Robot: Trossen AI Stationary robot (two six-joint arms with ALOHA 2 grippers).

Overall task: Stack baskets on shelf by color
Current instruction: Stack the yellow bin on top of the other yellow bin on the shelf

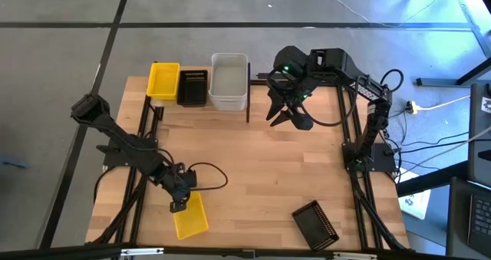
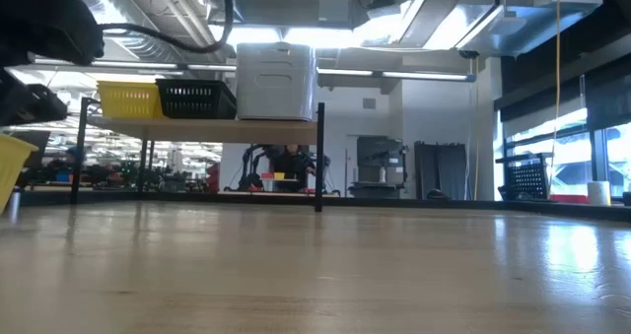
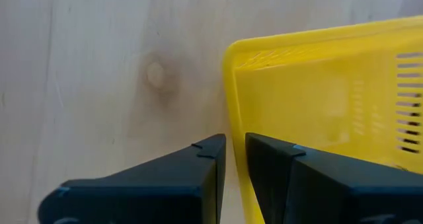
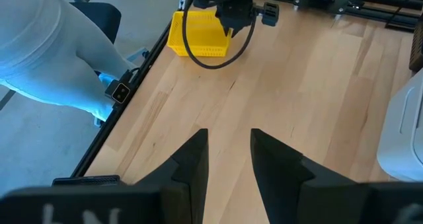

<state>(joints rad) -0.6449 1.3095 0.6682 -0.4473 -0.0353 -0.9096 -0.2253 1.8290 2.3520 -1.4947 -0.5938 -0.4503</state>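
Here the left gripper [image 1: 179,206] jaws straddle the yellow basket [image 1: 191,217] rim; right gripper [image 1: 285,116] jaws open.

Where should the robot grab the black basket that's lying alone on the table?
Probably by one long side wall of the black basket, coming straight down from above. It lies flat with its open top facing up, turned at a slant near the table's front edge, so one finger can go inside the rim and one outside. The right gripper hangs open, far off by the shelf.
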